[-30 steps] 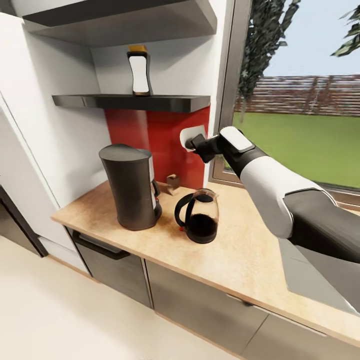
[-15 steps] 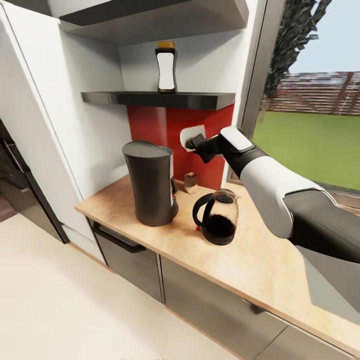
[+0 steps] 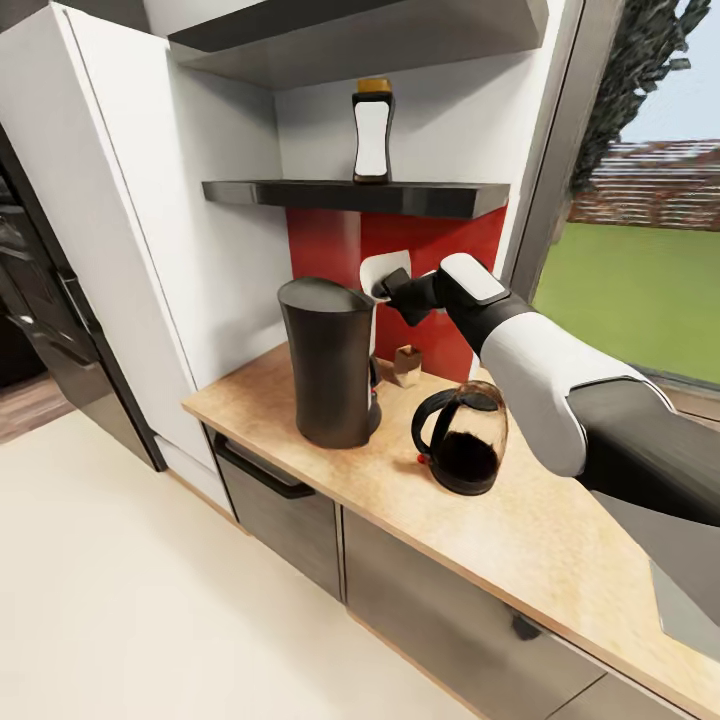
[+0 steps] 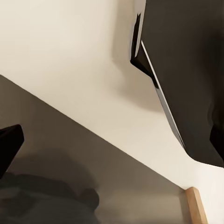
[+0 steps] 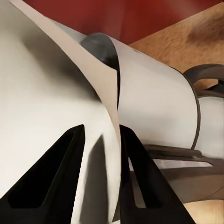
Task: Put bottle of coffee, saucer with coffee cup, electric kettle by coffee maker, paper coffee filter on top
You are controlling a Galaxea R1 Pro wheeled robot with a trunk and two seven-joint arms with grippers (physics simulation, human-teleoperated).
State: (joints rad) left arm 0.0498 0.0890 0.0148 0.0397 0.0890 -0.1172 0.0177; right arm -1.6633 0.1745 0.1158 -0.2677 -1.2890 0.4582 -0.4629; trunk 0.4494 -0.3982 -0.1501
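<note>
**One paper filter in the grip, close by the coffee maker's top**

Holds the paper coffee filter [image 3: 384, 271] pinched in the right end effector [image 3: 386, 289], fingers closed down on the white sheet. Shows, in the right wrist view, the curled paper [image 5: 154, 107] running between the two dark fingers [image 5: 46, 179] with no gap left on either side. Keeps the filter up off the table, just beside the upper right of the coffee maker [image 3: 330, 365]; touching or apart, cannot tell. Puts it in front of the red backsplash [image 3: 330, 245] and below the kitchen shelf [image 3: 300, 192].

Finds the coffee maker upright near the left end of the table [image 3: 520, 530], toward the back edge. Finds the electric kettle [image 3: 465, 440] upright to its right, apart from it, handle turned toward the maker, dark liquid inside. Places a small tan box [image 3: 406, 365] at the back edge, between the two. Leaves the bottle of coffee [image 3: 372, 138] upright on the kitchen shelf, above the maker.

Catches the two dark tips of the left end effector [image 4: 8, 145] at opposite edges of the frame in the left wrist view, over dark surfaces; open, tips wide apart.
</note>
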